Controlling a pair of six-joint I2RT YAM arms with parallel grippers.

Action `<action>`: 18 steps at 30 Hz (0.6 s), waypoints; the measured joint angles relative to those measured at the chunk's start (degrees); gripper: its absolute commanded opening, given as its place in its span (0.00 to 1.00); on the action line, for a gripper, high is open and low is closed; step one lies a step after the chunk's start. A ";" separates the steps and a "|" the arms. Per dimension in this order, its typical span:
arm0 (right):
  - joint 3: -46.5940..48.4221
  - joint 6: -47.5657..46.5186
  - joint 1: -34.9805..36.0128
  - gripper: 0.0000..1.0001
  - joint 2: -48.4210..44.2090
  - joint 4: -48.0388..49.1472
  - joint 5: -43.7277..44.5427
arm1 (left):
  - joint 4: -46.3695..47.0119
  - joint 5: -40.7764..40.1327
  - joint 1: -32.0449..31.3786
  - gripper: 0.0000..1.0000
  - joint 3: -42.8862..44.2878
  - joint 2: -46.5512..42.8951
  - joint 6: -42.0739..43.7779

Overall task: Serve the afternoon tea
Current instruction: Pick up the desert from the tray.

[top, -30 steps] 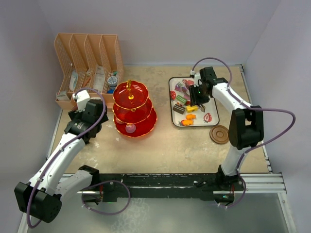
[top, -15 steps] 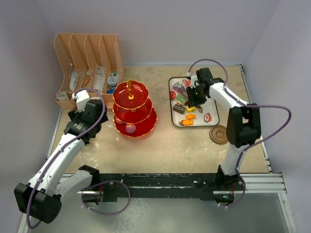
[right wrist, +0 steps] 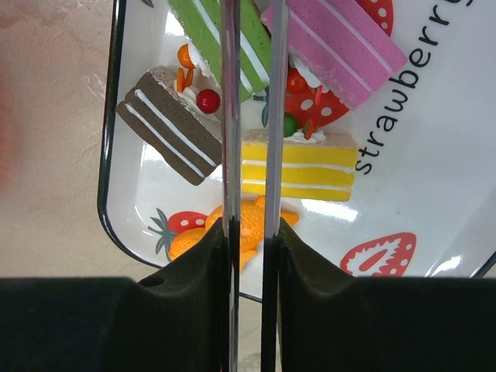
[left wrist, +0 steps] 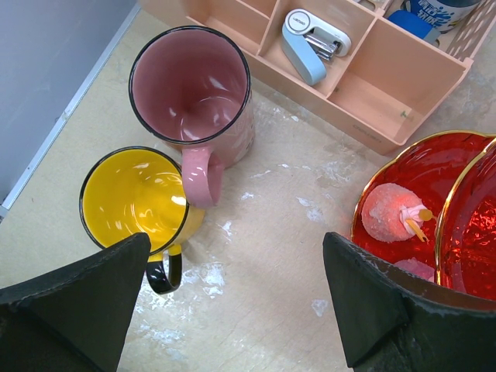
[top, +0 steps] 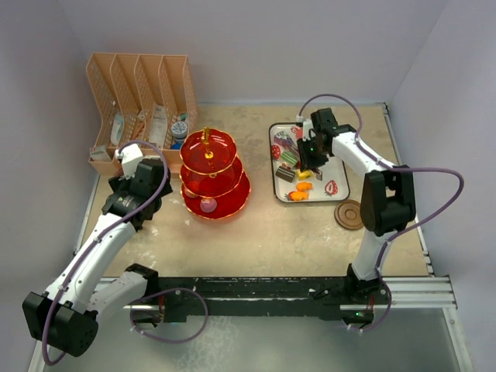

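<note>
1. Overhead, the red three-tier stand (top: 211, 174) sits left of centre, well apart from the strawberry tray (top: 318, 194) of toy cakes. The right gripper (top: 304, 159) hangs over the tray. Bare tabletop lies between the two, so a crossing looks unobstructed.
2. At the left wrist, the left gripper (left wrist: 232, 310) hovers with jaws wide and nothing between them. Below it are the pink mug (left wrist: 194, 89), the yellow mug (left wrist: 136, 194) touching it, and the stand's bottom tier with a pink sweet (left wrist: 391, 217) on it.
3. At the right wrist, the fingers are clamped on metal tongs (right wrist: 230, 116), whose blades run nearly parallel over the yellow cake slice (right wrist: 310, 167). Their tips are out of frame. Picking a cake seems the step in hand; next comes clearing the tray rim and the stand's gold-edged tiers.
</note>
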 measured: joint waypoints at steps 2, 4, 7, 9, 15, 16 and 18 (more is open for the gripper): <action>0.00 0.37 0.00 0.14 -0.02 0.22 0.15 | 0.00 0.00 0.00 0.90 0.00 0.00 0.00; -0.02 0.63 0.00 0.10 -0.09 0.52 0.44 | 0.00 0.00 0.00 0.90 0.00 0.00 0.00; -0.55 1.77 0.00 0.06 -0.81 1.97 0.57 | 0.00 0.02 0.00 0.90 0.00 0.00 0.00; -1.05 2.58 0.00 0.05 -1.75 2.54 0.57 | 0.00 0.00 0.00 0.90 0.00 0.00 -0.02; -3.63 5.03 0.00 0.05 -6.69 4.87 -0.79 | 0.00 0.02 0.00 0.90 0.00 0.00 0.00; -4.22 5.27 0.00 0.05 -7.63 5.09 -1.05 | 0.00 0.00 0.00 0.90 0.00 0.00 0.00; -5.09 5.99 0.00 0.05 -9.57 5.18 -1.55 | 0.00 0.00 0.00 0.90 0.00 0.00 0.00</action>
